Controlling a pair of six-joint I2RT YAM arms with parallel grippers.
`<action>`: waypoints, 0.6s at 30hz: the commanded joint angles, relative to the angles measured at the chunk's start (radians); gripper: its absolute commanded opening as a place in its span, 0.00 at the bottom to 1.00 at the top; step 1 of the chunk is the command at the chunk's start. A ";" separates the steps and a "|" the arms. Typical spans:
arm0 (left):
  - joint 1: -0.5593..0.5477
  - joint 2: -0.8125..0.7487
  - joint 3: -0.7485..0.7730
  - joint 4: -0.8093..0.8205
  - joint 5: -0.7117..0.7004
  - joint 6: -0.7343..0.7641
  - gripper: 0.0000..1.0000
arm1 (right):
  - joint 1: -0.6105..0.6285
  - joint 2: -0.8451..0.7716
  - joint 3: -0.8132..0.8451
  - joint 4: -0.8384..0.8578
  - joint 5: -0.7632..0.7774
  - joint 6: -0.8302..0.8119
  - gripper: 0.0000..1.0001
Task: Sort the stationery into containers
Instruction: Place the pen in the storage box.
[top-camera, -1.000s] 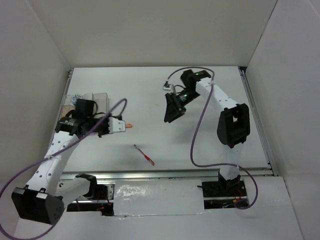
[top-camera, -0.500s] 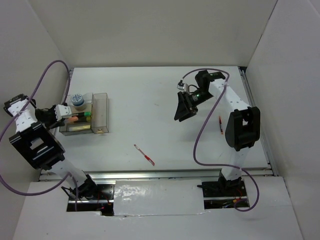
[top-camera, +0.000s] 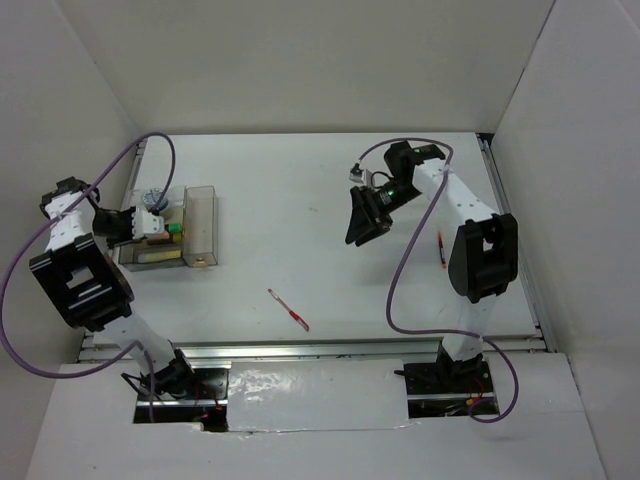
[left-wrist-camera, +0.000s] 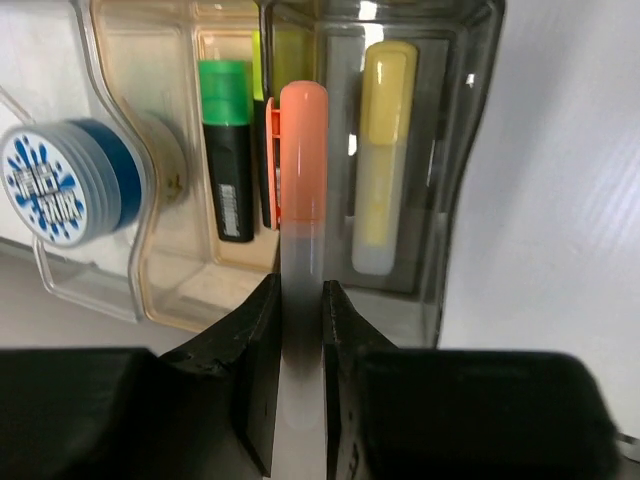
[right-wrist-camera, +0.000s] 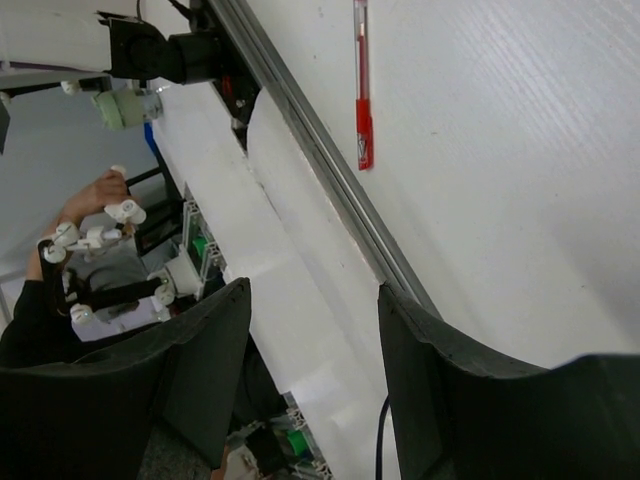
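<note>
Left gripper (left-wrist-camera: 300, 300) pinching orange marker (left-wrist-camera: 303, 150), its tail hidden

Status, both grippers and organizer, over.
Left gripper shut on orange highlighter, at clear organizer. Right gripper open, empty. Loose: red pen near centre, second red pen right.

Container (top-camera: 201, 228) at the table's (top-camera: 300, 210) left edge; one pen (top-camera: 289, 310) near centre-front, second pen (top-camera: 441, 250) far right.

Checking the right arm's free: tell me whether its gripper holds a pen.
No, the right gripper is open and empty; the red pen lies on the table.
</note>
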 joint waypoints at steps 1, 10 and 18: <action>-0.036 0.025 -0.011 0.058 0.009 0.019 0.17 | 0.021 -0.037 -0.016 0.019 0.005 0.003 0.61; -0.059 0.036 -0.043 0.057 -0.029 0.049 0.19 | 0.036 -0.040 -0.021 0.019 0.019 0.006 0.61; -0.046 -0.004 -0.072 0.070 -0.016 0.028 0.67 | 0.058 -0.037 -0.018 0.021 0.032 0.014 0.61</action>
